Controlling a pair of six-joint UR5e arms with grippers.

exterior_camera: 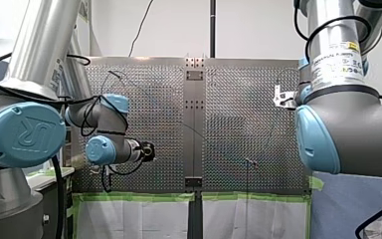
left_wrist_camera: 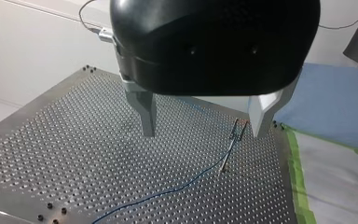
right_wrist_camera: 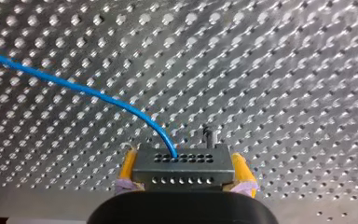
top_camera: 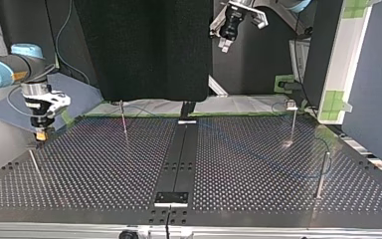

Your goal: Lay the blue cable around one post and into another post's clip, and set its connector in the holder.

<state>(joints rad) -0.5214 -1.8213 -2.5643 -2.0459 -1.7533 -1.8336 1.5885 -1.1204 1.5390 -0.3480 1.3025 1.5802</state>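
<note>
My right gripper (right_wrist_camera: 185,167) is clamped on the black connector (right_wrist_camera: 182,159), low over the counter (right_wrist_camera: 284,70) at the top view's far left. The blue cable (right_wrist_camera: 74,86) runs from it. My left gripper (left_wrist_camera: 204,131) has its fingers apart.

The connector (right_wrist_camera: 182,171) lay between my right gripper's (right_wrist_camera: 184,162) fingers (right_wrist_camera: 128,164), near the table's (top_camera: 104,174) edge at the top view's left; the cable (right_wrist_camera: 74,88) ran from it.

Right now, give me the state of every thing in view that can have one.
left claw, open and empty, high above the table.
right claw, shut on the connector, low by the table.
blue cable, running around a post on the table, one end in the connector.
connector, gripped between the yellow pads.
</note>
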